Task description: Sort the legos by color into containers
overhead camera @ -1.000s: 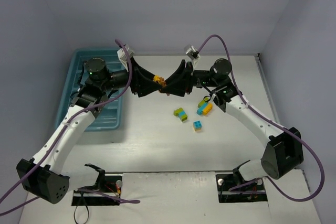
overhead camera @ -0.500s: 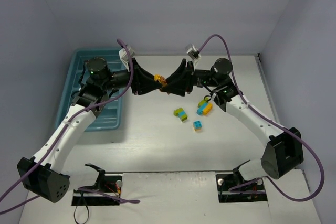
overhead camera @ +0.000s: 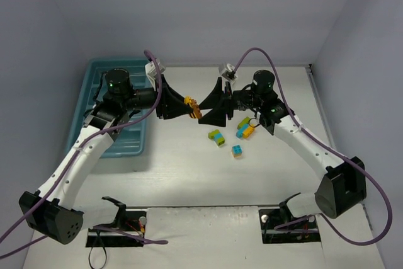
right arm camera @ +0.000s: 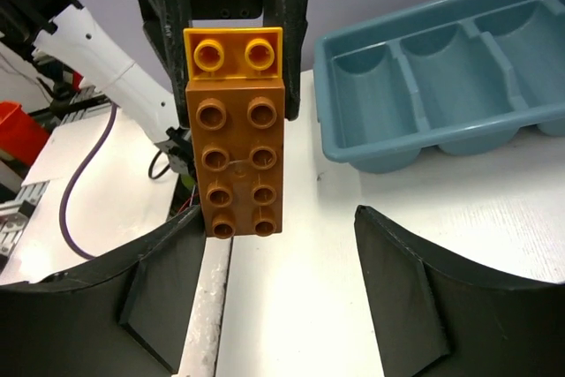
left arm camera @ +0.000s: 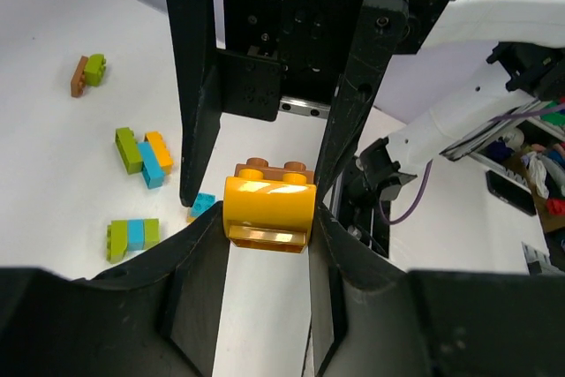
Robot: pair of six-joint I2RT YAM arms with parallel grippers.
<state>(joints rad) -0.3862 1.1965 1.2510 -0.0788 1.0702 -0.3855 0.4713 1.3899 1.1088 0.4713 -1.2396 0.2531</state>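
My left gripper (left arm camera: 265, 229) is shut on a yellow lego (left arm camera: 267, 209), and a brown lego (left arm camera: 276, 168) is stuck to its far side. From above, this pair (overhead camera: 192, 105) hangs over the table between both grippers. My right gripper (right arm camera: 282, 253) is open, and the long brown lego (right arm camera: 238, 169) with the yellow one (right arm camera: 234, 52) stands just in front of its jaws, close to its left finger. The containers are one teal tray (overhead camera: 94, 77) at the far left, and its compartments (right arm camera: 424, 86) show nothing inside.
Loose legos lie right of centre: a green-cyan pair (overhead camera: 217, 137), a cyan-orange-green cluster (overhead camera: 245, 128) and a small cyan-orange one (overhead camera: 237, 150). A brown-green piece (left arm camera: 88, 72) lies farther off. Purple cables arch over both arms.
My right gripper has opened and let go of the brown lego. My left gripper has shut on the yellow lego and keeps the pair.
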